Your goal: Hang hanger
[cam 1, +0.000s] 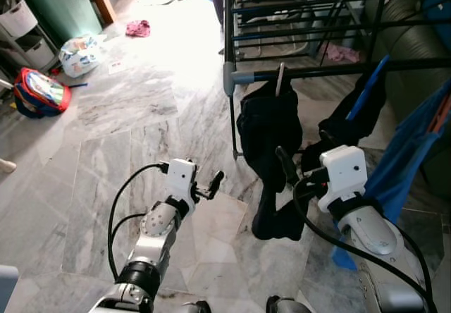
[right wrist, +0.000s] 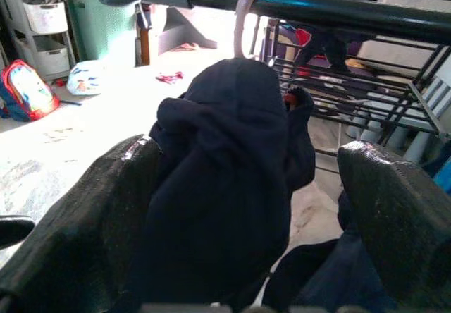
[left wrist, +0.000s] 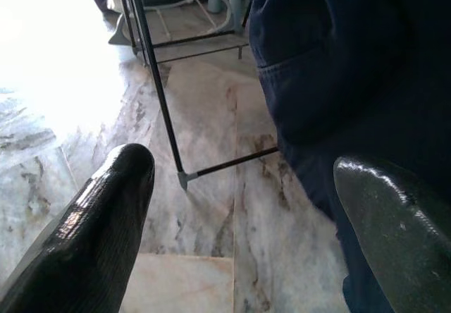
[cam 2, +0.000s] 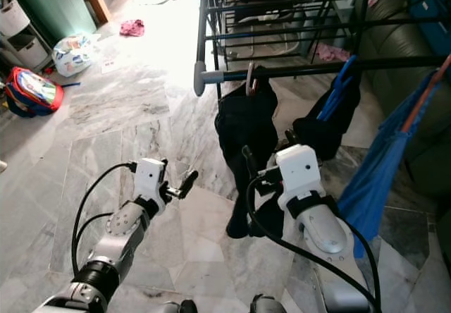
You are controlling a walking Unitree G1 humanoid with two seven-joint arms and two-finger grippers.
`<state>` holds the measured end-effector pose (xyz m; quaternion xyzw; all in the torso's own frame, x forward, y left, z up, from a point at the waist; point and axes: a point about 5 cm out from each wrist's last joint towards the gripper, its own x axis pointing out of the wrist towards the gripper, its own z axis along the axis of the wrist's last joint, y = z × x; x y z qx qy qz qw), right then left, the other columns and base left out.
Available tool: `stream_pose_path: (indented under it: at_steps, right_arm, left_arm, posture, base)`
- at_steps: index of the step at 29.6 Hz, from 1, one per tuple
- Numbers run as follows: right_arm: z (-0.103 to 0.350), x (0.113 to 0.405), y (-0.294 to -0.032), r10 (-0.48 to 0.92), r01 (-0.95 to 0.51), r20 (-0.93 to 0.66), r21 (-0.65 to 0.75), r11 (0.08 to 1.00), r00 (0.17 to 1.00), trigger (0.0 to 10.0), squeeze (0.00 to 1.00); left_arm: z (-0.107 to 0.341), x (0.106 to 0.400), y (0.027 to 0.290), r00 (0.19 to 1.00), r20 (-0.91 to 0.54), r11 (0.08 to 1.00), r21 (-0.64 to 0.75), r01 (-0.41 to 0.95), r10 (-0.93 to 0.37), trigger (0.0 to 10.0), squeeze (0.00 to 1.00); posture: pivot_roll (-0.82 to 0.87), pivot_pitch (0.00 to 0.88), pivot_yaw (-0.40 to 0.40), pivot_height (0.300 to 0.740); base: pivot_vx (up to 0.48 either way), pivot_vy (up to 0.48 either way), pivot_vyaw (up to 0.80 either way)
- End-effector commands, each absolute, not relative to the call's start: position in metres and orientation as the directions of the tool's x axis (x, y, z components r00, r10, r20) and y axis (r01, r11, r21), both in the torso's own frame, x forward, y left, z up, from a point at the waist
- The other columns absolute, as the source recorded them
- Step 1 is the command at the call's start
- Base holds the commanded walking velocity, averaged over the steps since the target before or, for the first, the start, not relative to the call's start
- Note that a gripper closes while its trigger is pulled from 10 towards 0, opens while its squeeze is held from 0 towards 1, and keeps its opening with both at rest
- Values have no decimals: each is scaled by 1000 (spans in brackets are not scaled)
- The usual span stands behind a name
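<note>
A dark navy garment hangs on a hanger whose pale hook sits over the black rail of a drying rack, close to the rail's grey end cap. My right gripper is open just below the rail. In the right wrist view the garment bulges between its two black fingers, and the hook loops over the rail above. My left gripper is open lower down, left of the garment, over the marble floor. The hanger's shoulders are hidden inside the cloth.
Blue clothes and another dark piece hang further right on the rack. A rack leg stands on the floor by the left gripper. At the far left lie a red backpack, a plastic bag and a green bin.
</note>
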<state>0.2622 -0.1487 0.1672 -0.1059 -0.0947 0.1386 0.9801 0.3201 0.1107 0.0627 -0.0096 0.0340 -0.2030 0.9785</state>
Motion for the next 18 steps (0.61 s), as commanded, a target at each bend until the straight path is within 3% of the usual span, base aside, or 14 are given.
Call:
stream_pose_path:
  at_steps: [1,7,9,10,11,12,13,14,15,16,18]
  right_arm:
    - [170,257,-143,304,-264,167,-226,938,938,10000,980]
    - [170,254,-136,300,-264,170,-202,943,939,10000,871]
    - [170,254,-134,290,-254,178,-198,947,940,10000,675]
    - [171,254,-134,285,-249,180,-196,948,942,10000,675]
    - [172,254,-134,268,-232,185,-195,953,945,10000,561]
    - [172,254,-134,268,-232,185,-195,953,945,10000,561]
    - [172,254,-135,251,-215,191,-192,958,949,10000,263]
    - [172,254,-136,245,-208,192,-195,959,950,10000,110]
    - [172,255,-136,242,-204,191,-197,959,951,10000,110]
    - [173,255,-137,238,-200,191,-200,959,952,10000,0]
    - [173,254,-139,229,-189,191,-208,960,954,10000,0]
  left_arm:
    - [59,317,120,923,-72,926,-40,375,-377,10000,0]
    - [62,315,124,940,-57,941,-22,337,-338,10000,0]
    - [63,316,126,952,-48,953,-15,303,-304,10000,0]
    - [64,316,127,956,-45,957,-16,290,-290,10000,0]
    - [67,317,128,963,-36,963,-15,268,-269,10000,0]
    - [67,317,128,963,-36,963,-15,268,-269,10000,0]
    - [71,319,128,968,-19,968,-18,252,-252,10000,0]
    - [73,319,127,969,-11,969,-21,247,-248,10000,0]
    - [75,320,127,969,-7,969,-24,246,-246,10000,0]
    - [81,321,126,971,19,971,-15,237,-236,10000,0]
    - [92,323,121,969,53,970,-28,243,-241,10000,0]
  posture:
    - [-138,207,111,740]
    - [-133,207,102,740]
    - [-131,202,97,740]
    - [-130,200,95,740]
    - [-129,196,89,740]
    - [-129,196,89,740]
    - [-128,192,85,740]
    - [-128,189,82,740]
    - [-128,189,82,740]
    - [-130,186,80,740]
    - [-128,186,80,740]
  base:
    - [0,0,0]
    - [0,0,0]
    - [0,0,0]
    - [0,0,0]
    - [0,0,0]
    - [0,0,0]
    - [0,0,0]
    - [0,0,0]
    - [0,0,0]
    - [0,0,0]
    - [0,0,0]
